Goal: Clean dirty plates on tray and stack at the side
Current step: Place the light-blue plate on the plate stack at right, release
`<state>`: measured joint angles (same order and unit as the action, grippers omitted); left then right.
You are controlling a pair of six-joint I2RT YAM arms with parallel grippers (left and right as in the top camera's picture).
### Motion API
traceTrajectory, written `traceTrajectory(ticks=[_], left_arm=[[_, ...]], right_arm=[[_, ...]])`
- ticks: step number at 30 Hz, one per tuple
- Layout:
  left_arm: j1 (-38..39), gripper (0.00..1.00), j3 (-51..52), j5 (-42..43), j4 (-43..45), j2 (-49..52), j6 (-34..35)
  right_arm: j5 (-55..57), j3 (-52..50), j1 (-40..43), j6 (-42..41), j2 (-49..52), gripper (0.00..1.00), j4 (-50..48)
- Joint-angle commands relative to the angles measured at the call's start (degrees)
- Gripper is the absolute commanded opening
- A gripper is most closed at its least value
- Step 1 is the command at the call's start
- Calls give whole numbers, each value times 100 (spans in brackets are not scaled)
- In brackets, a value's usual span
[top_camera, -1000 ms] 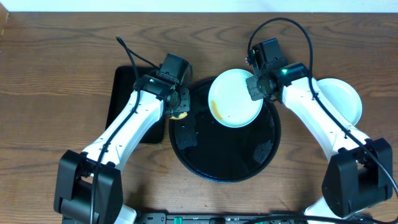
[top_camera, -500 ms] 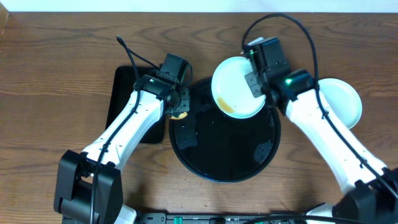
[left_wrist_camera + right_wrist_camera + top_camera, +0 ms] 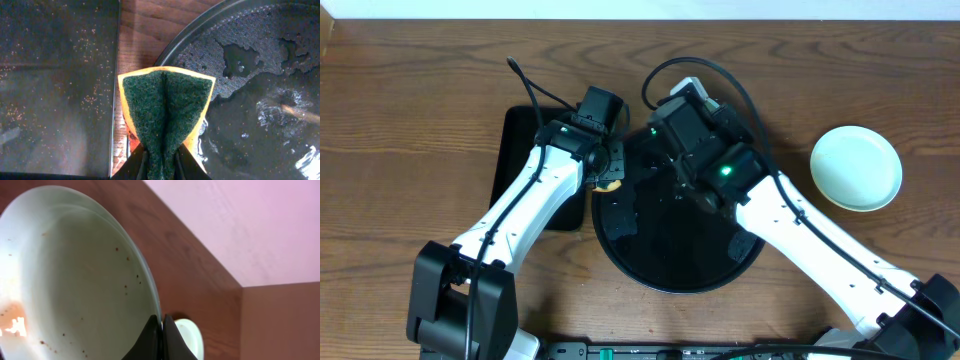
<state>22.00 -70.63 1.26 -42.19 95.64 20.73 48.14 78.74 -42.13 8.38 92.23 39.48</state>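
At far left on the tabletop (image 3: 410,120), a rectangular black tray (image 3: 525,150) is laid; in the left wrist view it is seen speckled with fine crumbs. Just beside its right edge, the left gripper (image 3: 611,172) is clamped on a folded sponge (image 3: 165,105), green scouring face showing, yellow backing at the edges. The sponge is held over the strip of wood between the two trays, overlapping the rim of the round black tray (image 3: 670,260). Wet patches are seen on that tray's floor. Over its upper part, the right gripper (image 3: 161,330) is closed on the rim of a pale plate (image 3: 75,280), marked with a brown smear and scattered specks; in the overhead view this plate is hidden beneath the arm. Well to the right, a second plate (image 3: 856,167) is set on the bare wood, apart from the tray.
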Motion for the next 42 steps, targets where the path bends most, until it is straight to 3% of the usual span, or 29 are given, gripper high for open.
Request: traceTrajectory(ticks=[1, 19, 27, 29, 36, 42], left_arm=[[-7, 16, 26, -87, -22, 17, -57], [-7, 16, 26, -87, -22, 17, -57], [-7, 15, 26, -85, -22, 17, -55], [-7, 8, 26, -26, -17, 17, -55], [-57, 8, 26, -44, -22, 17, -81], [-280, 7, 22, -87, 2, 15, -601]], right_arm=[[717, 22, -66, -236, -70, 1, -57], [1163, 22, -83, -221, -70, 1, -269], [1078, 22, 166, -828, -70, 1, -212], [758, 22, 289, -914, -70, 1, -160], [-243, 22, 1095, -2227, -74, 1, 319], [-938, 22, 2256, -2559, -85, 1, 654]])
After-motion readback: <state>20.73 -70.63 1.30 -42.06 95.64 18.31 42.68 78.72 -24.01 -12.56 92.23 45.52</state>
